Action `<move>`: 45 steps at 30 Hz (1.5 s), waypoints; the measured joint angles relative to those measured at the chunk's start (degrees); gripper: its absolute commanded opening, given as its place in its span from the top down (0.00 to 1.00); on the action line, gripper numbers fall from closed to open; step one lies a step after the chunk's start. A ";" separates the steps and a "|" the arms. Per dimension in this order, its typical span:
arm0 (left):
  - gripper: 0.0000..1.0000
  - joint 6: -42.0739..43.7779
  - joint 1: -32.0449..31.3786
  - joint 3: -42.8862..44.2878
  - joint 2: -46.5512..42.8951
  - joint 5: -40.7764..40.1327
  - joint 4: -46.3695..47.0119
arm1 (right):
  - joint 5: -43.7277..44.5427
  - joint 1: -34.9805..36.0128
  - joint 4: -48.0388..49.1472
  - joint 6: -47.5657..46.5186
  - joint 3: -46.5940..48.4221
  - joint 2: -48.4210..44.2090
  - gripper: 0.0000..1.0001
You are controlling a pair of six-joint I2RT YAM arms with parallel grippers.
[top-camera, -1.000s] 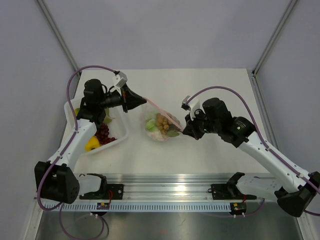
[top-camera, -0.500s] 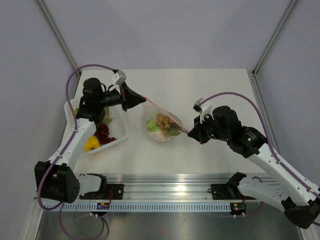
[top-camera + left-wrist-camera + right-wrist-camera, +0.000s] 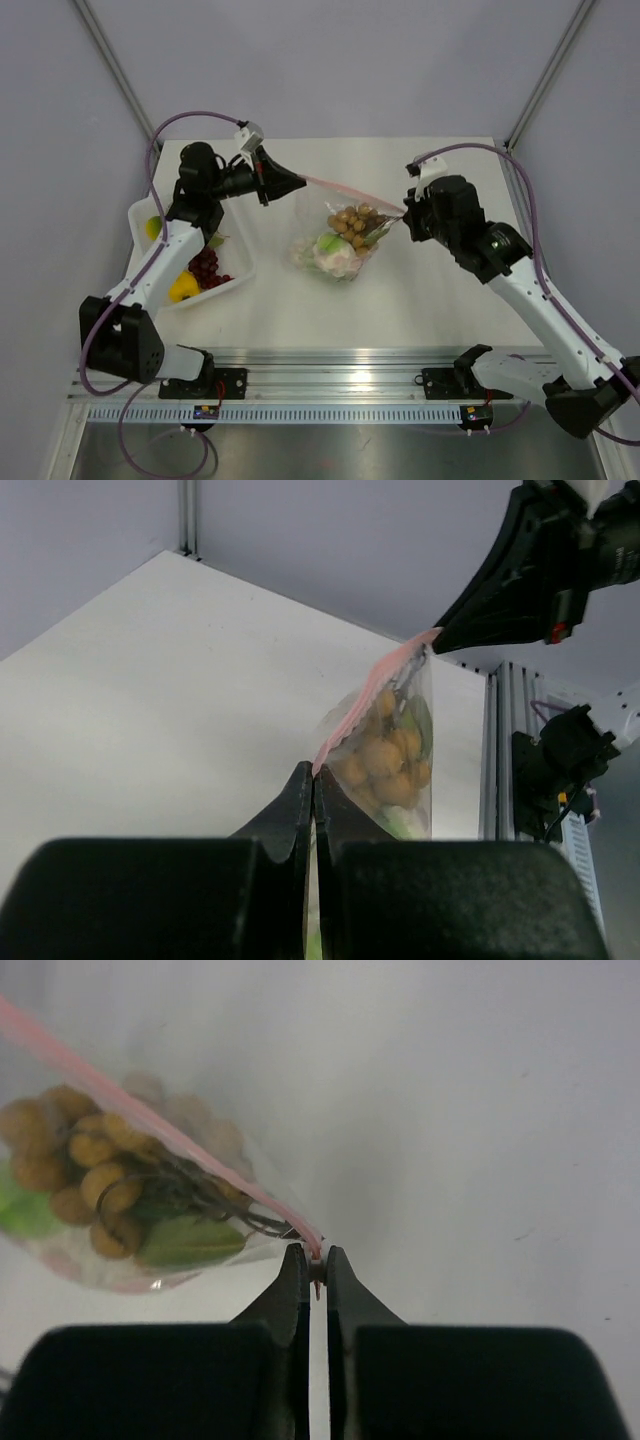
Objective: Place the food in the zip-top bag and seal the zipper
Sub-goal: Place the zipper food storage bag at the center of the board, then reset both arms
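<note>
step: sealing zipper (image 3: 352,192) | left jaws, right jaws: pinching its ends, 10 and 2 o'clock of zip-top bag (image 3: 335,258) (food (image 3: 350,222) inside) | next: probably let go of bag

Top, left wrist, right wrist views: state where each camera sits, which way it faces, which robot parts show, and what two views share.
Top view: above and behind the arms, looking down at the table; both arms show, left gripper and right gripper pinching the bag's pink strip.
Left wrist: behind its shut fingers, facing across the bag toward the right gripper.
Right wrist: behind its shut fingers, facing the bag.
Shared: both wrist views show the strip and brown balls.
</note>
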 measured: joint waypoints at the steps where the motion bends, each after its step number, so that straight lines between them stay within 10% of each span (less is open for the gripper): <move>1: 1.00 -1.03 -0.57 1.62 1.84 -0.42 1.36 | 0.92 -2.16 0.35 -1.09 1.73 1.86 0.99; 10: 1.00 -14.14 -2.71 20.68 20.11 -1.07 13.92 | 4.26 -13.90 6.69 -10.38 19.21 13.84 0.98; 13: 0.39 -18.67 -2.69 23.93 23.04 -0.92 19.96 | 3.78 -14.14 8.92 -13.22 19.69 12.66 0.91; 15: 0.01 -22.16 -2.51 24.17 23.43 -0.81 23.47 | 1.66 -14.27 10.60 -13.90 16.50 10.10 0.56; 21: 0.01 -26.21 -0.87 13.88 18.62 -1.62 29.29 | -5.84 -14.34 11.26 -10.34 -1.22 -1.77 0.20; 26: 0.01 -16.31 -0.15 9.57 9.35 -6.97 12.63 | -1.92 -14.43 6.21 -3.82 -6.38 -4.44 0.01; 45: 0.01 3.10 -5.03 -16.46 -30.62 -44.26 -31.34 | 15.54 -14.51 -9.99 26.34 -8.50 -3.78 0.01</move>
